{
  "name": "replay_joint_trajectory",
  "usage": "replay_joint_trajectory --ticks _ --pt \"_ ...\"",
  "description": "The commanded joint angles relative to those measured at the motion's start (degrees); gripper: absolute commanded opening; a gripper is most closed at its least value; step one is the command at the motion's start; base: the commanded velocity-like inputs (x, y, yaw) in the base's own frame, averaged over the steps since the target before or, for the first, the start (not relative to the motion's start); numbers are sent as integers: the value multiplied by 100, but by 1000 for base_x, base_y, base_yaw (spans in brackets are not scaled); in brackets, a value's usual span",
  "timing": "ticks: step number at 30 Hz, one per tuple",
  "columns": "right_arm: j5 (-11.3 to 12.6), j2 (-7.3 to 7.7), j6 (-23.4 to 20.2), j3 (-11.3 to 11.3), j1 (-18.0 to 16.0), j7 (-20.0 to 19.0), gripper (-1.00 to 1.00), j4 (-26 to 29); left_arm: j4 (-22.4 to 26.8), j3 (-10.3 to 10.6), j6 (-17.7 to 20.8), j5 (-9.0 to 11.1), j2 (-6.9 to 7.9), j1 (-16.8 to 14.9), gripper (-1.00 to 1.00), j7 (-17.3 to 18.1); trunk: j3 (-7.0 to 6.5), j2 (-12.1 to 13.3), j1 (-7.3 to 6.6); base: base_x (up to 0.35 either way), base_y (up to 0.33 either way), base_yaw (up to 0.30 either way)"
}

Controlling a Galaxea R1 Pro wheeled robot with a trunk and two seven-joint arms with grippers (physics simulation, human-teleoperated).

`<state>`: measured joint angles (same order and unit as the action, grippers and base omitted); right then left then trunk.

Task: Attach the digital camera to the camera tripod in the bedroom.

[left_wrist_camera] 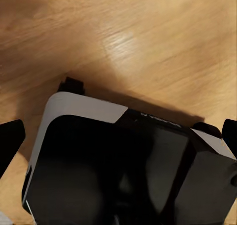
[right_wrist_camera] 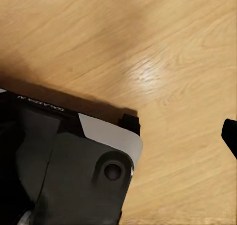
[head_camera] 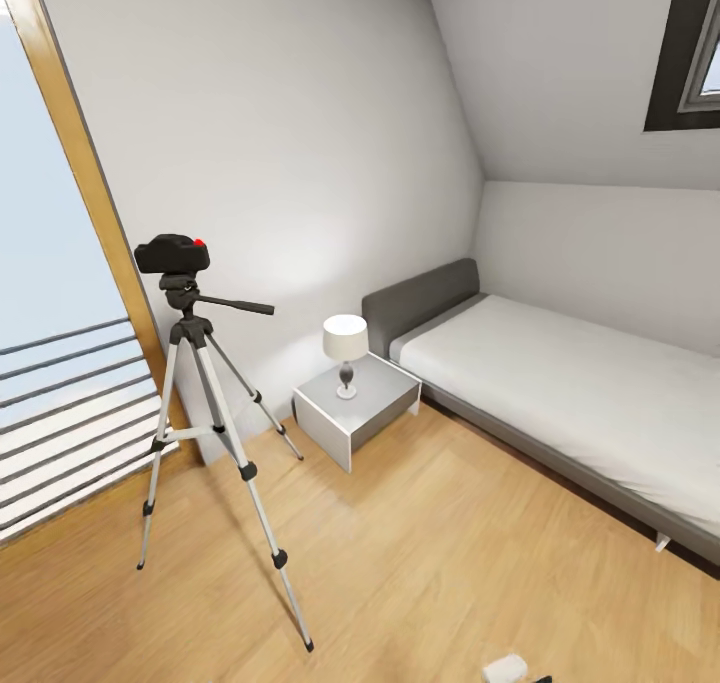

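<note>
The digital camera (head_camera: 172, 254), black and boxy with a red button on top, sits on the head of the camera tripod (head_camera: 205, 403) at the left of the bedroom, beside the window. The tripod stands upright on its silver legs on the wooden floor, its black pan handle pointing right. My left gripper (left_wrist_camera: 118, 136) hangs over my own base and the floor, its dark fingertips (left_wrist_camera: 11, 138) spread to the picture's edges, open and empty. Of my right gripper (right_wrist_camera: 118, 136), one fingertip (right_wrist_camera: 230, 135) shows at the frame's edge, far from centre, with nothing held.
A grey bedside table (head_camera: 385, 403) with a white lamp (head_camera: 345, 343) stands right of the tripod. The grey-framed bed (head_camera: 560, 393) runs along the right wall under the sloped ceiling. A window with railings (head_camera: 60, 403) is at the left. My base (left_wrist_camera: 123, 165) rests on the wooden floor (head_camera: 430, 563).
</note>
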<state>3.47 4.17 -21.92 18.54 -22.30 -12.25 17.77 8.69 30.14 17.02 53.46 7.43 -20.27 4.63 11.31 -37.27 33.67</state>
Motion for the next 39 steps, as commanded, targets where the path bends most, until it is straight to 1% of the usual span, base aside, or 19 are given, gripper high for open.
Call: replay_joint_trajectory --ticks 1,2,3,4,5,8,9,10,11,12,13,15,16,20,23,26,29,32,39 --pt "40 32 -5 17 -3 -1 100 -95 -115 14 -30 17 -53 17 100 9 8 -8 2 0 0 0" --pt "40 32 -5 17 -3 -1 100 -95 -115 14 -30 17 -53 17 100 9 8 -8 2 0 0 0" --pt "40 78 85 -5 -1 4 100 -266 -288 13 -157 24 -133 95 100 7 8 -8 2 0 0 0" --pt "40 117 193 -19 3 8 100 -419 -402 8 -294 31 -180 200 100 6 8 -8 2 0 0 0" --pt "40 138 241 -24 9 12 100 -500 -443 7 -357 33 -196 254 100 7 8 -8 2 0 0 0" --pt "40 196 375 -32 34 53 100 -763 -524 4 -490 37 -232 435 100 9 8 -8 2 0 0 0" --pt "40 196 375 -32 34 53 100 -763 -524 4 -490 37 -232 435 100 9 8 -8 2 0 0 0" --pt "33 238 470 -31 54 94 100 -926 -556 3 -540 39 -250 566 100 10 8 -8 2 0 0 0" --pt "33 238 470 -31 54 94 100 -926 -556 3 -540 39 -250 566 100 10 8 -8 2 0 0 0" --pt "18 274 557 -29 91 126 100 -1064 -577 4 -572 38 -264 707 100 11 8 -8 2 0 0 0" --pt "12 287 594 -29 122 142 100 -1125 -584 5 -584 37 -270 785 100 11 8 -8 2 0 0 0" --pt "2 311 694 -22 362 176 100 -1282 -602 8 -611 21 -263 1078 100 12 8 -8 2 0 0 0" --pt "2 311 694 -22 362 176 100 -1282 -602 8 -611 21 -263 1078 100 12 8 -8 2 0 0 0" --pt "-5 256 739 2 703 188 100 -1345 -609 9 -622 11 -222 1307 100 12 8 -8 2 0 0 0" --pt "9 120 757 6 960 192 100 -1367 -611 9 -626 4 -209 1401 100 12 8 -8 2 0 0 0" --pt "-9 -28 765 6 1124 194 100 -1378 -612 9 -627 1 -225 1449 100 12 8 -8 2 0 0 0" --pt "6 -110 770 4 1206 195 100 -1381 -613 14 -628 0 -243 1473 100 12 8 -8 2 0 0 0" --pt "11 -153 773 14 1246 196 100 -1373 -613 16 -629 -1 -252 1486 100 12 8 -8 2 0 0 0" --pt "8 -154 776 21 1280 196 100 -1359 -614 18 -629 -2 -246 1497 100 12 8 -8 2 0 0 0"
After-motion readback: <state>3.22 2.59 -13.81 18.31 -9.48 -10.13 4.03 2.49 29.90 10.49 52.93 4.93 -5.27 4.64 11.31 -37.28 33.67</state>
